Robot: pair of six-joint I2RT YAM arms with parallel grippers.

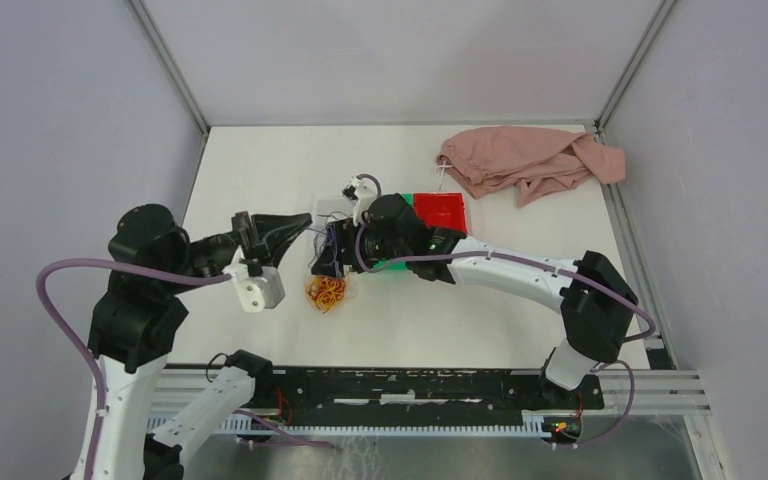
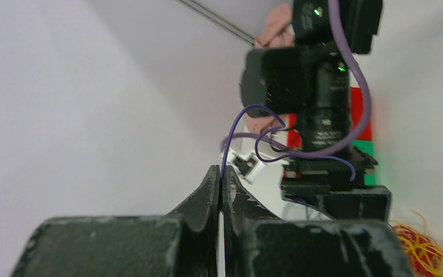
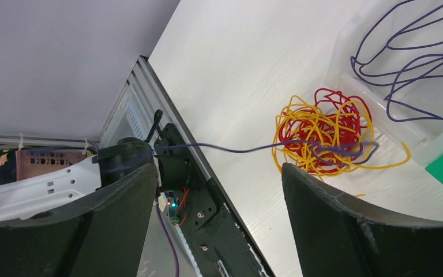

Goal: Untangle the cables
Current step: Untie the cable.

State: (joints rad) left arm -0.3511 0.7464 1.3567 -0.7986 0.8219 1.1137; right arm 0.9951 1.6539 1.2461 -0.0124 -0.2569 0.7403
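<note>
A tangle of red and yellow-orange cables (image 1: 326, 292) lies on the white table near its middle; in the right wrist view a thin purple strand (image 3: 231, 150) hangs in front of the tangle. My left gripper (image 1: 303, 221) is shut on that purple strand (image 2: 248, 112), which rises from between its fingertips (image 2: 222, 173) and loops toward the right arm. My right gripper (image 1: 324, 264) hangs open just above the tangle, its fingers (image 3: 127, 213) wide apart and holding nothing. More loose purple cables (image 3: 415, 75) lie in a clear tray.
A crumpled pink cloth (image 1: 530, 160) lies at the back right. A red and green box (image 1: 442, 212) sits under the right wrist. A small white camera mount sits on the right wrist. A black rail (image 1: 410, 385) runs along the near edge.
</note>
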